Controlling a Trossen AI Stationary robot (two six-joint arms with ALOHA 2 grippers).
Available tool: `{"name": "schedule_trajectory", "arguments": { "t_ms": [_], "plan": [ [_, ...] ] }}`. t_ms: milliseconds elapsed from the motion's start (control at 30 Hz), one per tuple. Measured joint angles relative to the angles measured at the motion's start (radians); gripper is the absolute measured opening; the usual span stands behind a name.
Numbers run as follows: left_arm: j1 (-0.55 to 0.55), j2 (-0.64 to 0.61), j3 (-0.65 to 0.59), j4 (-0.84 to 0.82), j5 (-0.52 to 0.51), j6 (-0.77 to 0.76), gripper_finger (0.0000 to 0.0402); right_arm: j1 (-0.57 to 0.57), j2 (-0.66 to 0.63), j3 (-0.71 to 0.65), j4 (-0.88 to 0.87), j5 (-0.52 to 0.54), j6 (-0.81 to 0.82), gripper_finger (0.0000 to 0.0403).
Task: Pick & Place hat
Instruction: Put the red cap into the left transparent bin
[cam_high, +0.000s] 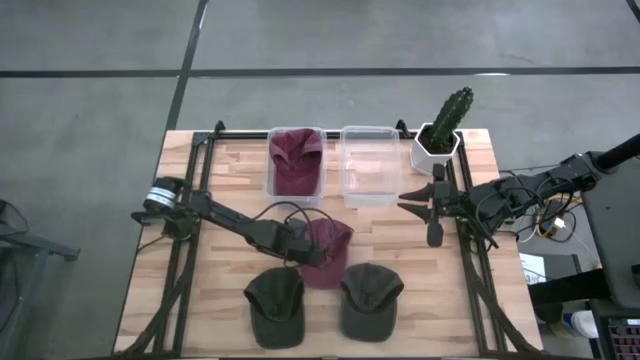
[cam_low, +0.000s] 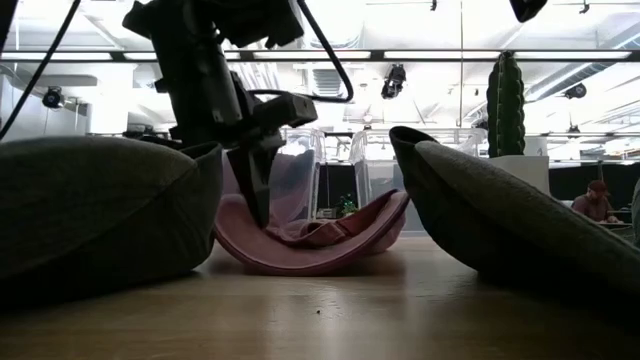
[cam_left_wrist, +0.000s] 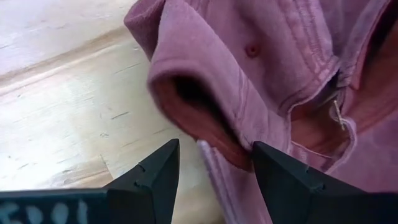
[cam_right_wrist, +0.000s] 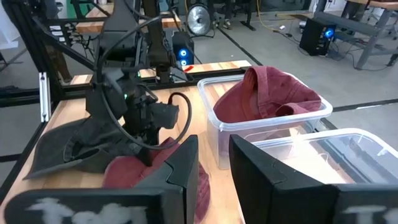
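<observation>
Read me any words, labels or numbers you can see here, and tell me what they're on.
White marking on the left gripper: cut off at the picture's edge, unreadable.
White marking on the right gripper: blurred, unreadable.
Maroon cap and both dark green caps: no readable text.

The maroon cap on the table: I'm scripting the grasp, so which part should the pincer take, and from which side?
Probably the raised, folded rim of the maroon cap, from above on the left pincer side. In the left wrist view that edge stands up off the wood between the open fingers, a thin fold to pinch. The crown looks too broad.
</observation>
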Motion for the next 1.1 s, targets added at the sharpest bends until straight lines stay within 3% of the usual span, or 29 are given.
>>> {"name": "schedule_trajectory", "arguments": {
  "t_ms": [267, 500, 667, 900, 1100],
  "plan": [
    [0.0, 0.016, 0.0, 0.024, 0.0, 0.008, 0.0195, 0.0, -0.002, -0.019, 0.003, -0.006, 0.004, 0.0075],
    [0.0, 0.016, 0.0, 0.024, 0.0, 0.005, 0.0185, 0.001, -0.017, -0.05, 0.033, -0.099, 0.003, 0.0068],
    [0.0, 0.016, 0.0, 0.025, 0.0, 0.024, 0.0132, 0.001, -0.065, -0.091, 0.066, -0.098, 0.003, 0.0075],
    [0.0, 0.016, 0.001, 0.035, -0.04, 0.047, 0.0022, 0.0, -0.171, -0.217, 0.136, -0.115, 0.035, 0.0084],
    [0.001, 0.002, 0.002, 0.041, -0.049, 0.066, 0.0011, 0.001, -0.239, -0.331, 0.236, -0.171, 0.056, 0.0085]
  ]
}}
